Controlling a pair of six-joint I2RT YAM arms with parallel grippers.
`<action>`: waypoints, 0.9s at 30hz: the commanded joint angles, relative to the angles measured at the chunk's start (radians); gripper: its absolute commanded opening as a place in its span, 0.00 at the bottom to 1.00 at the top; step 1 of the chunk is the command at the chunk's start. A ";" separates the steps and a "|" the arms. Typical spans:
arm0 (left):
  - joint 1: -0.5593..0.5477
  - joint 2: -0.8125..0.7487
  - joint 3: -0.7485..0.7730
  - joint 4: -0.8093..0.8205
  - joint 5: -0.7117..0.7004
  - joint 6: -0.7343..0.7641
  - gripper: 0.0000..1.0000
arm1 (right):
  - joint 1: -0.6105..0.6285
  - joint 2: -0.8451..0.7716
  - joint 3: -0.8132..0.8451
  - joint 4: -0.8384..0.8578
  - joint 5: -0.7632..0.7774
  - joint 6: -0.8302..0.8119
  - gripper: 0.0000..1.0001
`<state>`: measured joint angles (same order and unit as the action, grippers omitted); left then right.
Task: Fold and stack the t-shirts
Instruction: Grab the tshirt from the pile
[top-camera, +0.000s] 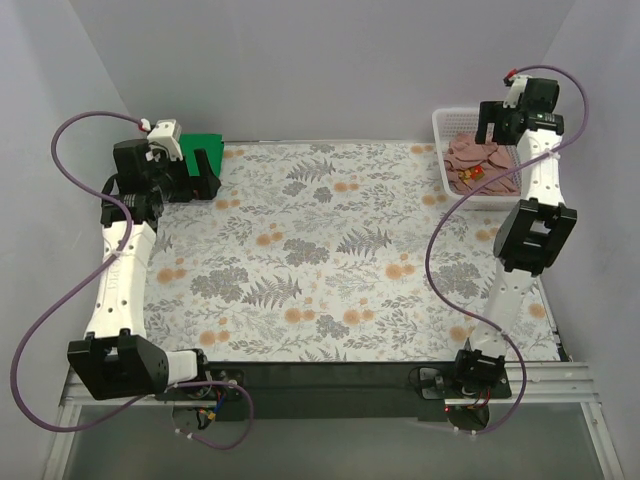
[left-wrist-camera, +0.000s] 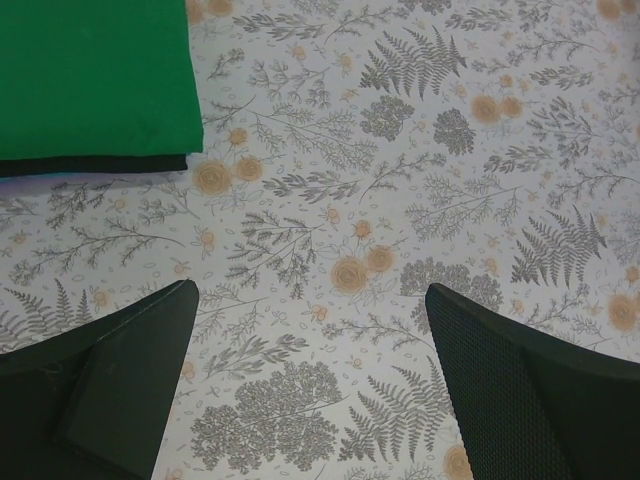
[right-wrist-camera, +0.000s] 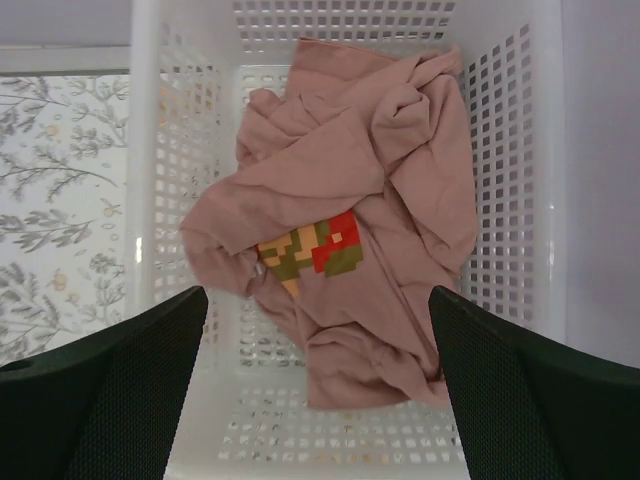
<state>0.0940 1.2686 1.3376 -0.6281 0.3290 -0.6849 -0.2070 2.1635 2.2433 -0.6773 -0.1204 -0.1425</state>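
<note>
My right gripper (right-wrist-camera: 318, 296) hangs spread wide over the basket (right-wrist-camera: 500, 150), framing the crumpled pink shirt (right-wrist-camera: 340, 170) for a grab; my left gripper (left-wrist-camera: 310, 288), spread and empty, has the folded green shirt (left-wrist-camera: 90, 70) at eleven o'clock.

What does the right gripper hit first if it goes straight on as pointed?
The pink shirt crumpled in the basket, probably near its print. Nothing shows between the open right gripper and the cloth; depth is hard to judge.
</note>
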 joint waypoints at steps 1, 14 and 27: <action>-0.002 0.005 0.015 -0.013 0.004 0.001 0.98 | 0.012 0.087 0.059 0.059 0.001 -0.014 0.98; -0.002 0.054 0.008 -0.111 -0.056 0.012 0.98 | 0.003 0.329 0.023 0.171 0.024 -0.038 0.98; -0.002 0.117 0.034 -0.130 -0.061 -0.001 0.98 | 0.000 0.375 -0.021 0.167 -0.021 -0.092 0.15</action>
<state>0.0940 1.3899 1.3361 -0.7406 0.2733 -0.6807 -0.2001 2.5164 2.2402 -0.5049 -0.1394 -0.2028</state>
